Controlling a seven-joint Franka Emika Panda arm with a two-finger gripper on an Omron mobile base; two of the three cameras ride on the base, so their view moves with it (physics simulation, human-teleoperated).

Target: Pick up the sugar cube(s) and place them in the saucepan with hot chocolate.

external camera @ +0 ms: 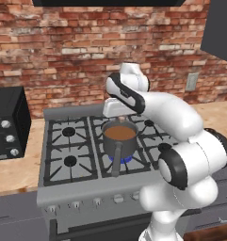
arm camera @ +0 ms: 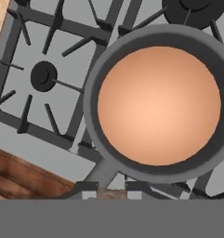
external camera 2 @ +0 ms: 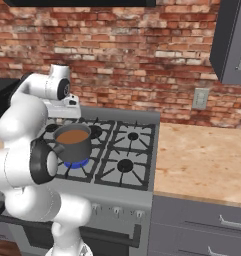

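Stove (external camera: 63, 141) first, on your left: its grates carry 1 dark grey saucepan (external camera: 119, 139) on a lit burner, blue flame showing beneath, brown hot chocolate (external camera: 120, 132) inside, and its long handle running toward 6 o'clock in the left base view. A black oven (external camera: 9, 123) with round knobs stands at 9 o'clock of the stove on the wooden counter (external camera 2: 202, 160).

From the hand view you look almost straight down: the saucepan's rim (arm camera: 92, 88) rings the chocolate at centre right, with an empty burner (arm camera: 42, 76) at 9 o'clock of it. Your gripper (arm camera: 111, 191) sits at 6 o'clock of the pan, over the root of the handle, jaws nearly closed. Between the 2 dark fingertips (arm camera: 88, 188) there is a small pale patch that may be a sugar cube, but it is too small and too cropped to be sure; you cannot tell for certain what is held.

My judgement: you are in the carry-and-drop step, hand hanging above the pan but short of its middle. Your next move calls for shifting toward 12 o'clock in the hand view until the fingertips stand over the liquid, then parting the jaws.
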